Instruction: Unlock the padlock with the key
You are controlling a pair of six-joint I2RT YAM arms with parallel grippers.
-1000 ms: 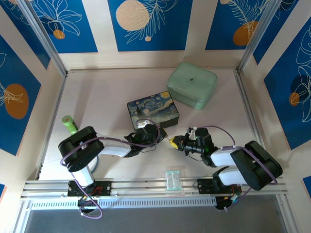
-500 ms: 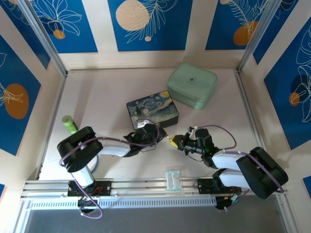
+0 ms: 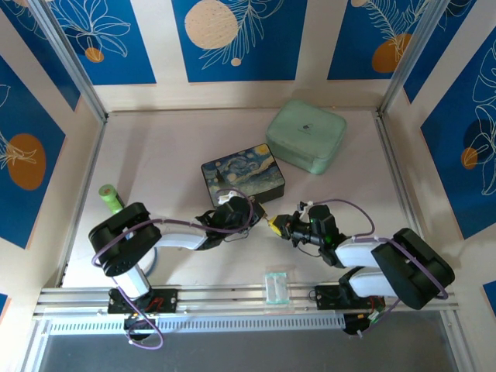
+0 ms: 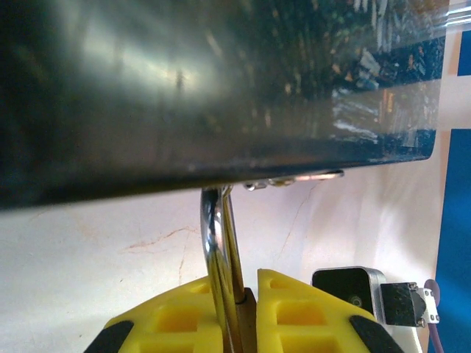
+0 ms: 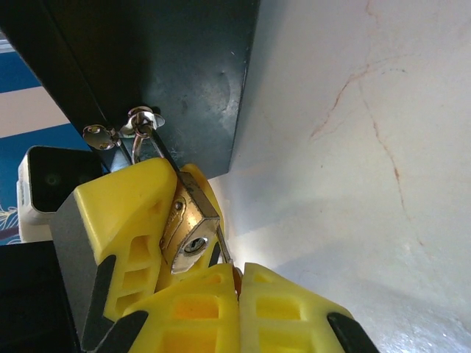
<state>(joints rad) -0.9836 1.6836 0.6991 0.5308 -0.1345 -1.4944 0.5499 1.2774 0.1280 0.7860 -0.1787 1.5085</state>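
One padlock [image 5: 188, 226], one key [image 5: 224, 250] — beside the box [image 3: 243, 177] your low left gripper [image 4: 239, 298] clamped the padlock — your right gripper [image 5: 239, 287] pinched the key.

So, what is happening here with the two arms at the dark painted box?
The left gripper is shut on the small brass padlock, which hangs by its shackle from the latch of the painted box. The right gripper pinches the thin key and holds it right beside the padlock's keyhole. The keyhole looks empty, so the key is not yet in and the padlock is not yet unlocked.
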